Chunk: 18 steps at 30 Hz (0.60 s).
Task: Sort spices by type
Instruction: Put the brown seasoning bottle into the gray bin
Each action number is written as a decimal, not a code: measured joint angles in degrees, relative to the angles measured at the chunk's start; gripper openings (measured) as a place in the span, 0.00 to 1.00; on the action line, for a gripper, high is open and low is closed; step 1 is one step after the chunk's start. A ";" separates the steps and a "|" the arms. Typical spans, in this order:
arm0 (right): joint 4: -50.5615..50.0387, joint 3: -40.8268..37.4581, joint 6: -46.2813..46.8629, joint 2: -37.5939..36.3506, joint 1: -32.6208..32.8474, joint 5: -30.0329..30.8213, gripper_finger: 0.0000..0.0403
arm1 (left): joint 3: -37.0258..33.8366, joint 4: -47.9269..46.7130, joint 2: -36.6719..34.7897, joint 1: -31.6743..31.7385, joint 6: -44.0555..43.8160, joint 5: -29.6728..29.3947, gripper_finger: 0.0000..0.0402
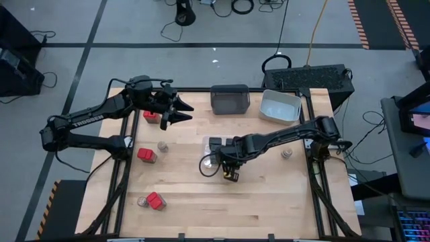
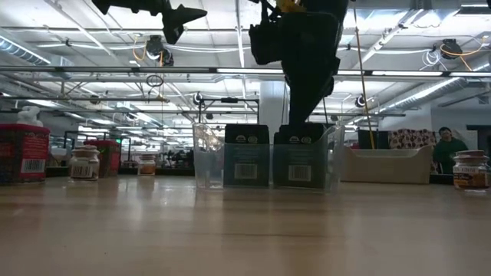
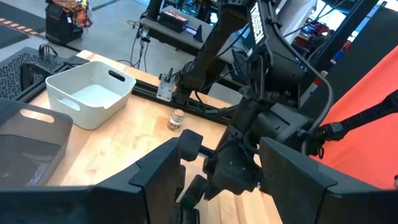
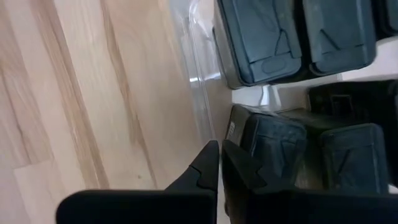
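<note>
High view: my right gripper (image 1: 229, 173) sits closed and empty at frame centre, over the clear plastic bin (image 1: 207, 152).
Dark grey boxy spice containers (image 1: 216, 144) fill it; my left gripper (image 1: 168, 113), upper left, hangs parted, empty, above a red-topped box (image 1: 151, 116).

The light wooden table (image 1: 269, 202) is viewed straight down from overhead and level from its surface, while the clear plastic bin (image 4: 199, 74) of dark boxy containers, shared with the low view, is seen closely from the right wrist, and the white bin (image 3: 87, 93) obliquely from the left wrist.
</note>
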 joint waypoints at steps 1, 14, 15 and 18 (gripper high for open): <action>-0.02 0.00 0.12 0.14 0.00 0.00 0.00 | 0.00 0.02 0.00 -0.01 0.00 0.00 0.56; -4.34 0.00 3.54 0.24 -0.11 2.84 0.00 | 0.00 0.00 0.00 -0.02 1.15 0.00 0.56; -4.67 0.00 3.60 0.22 -0.11 2.86 0.00 | 0.00 0.01 0.00 0.00 1.47 0.00 0.56; -5.04 0.00 3.63 0.22 -0.11 2.86 0.00 | 0.00 0.02 0.00 0.00 1.58 -0.02 0.56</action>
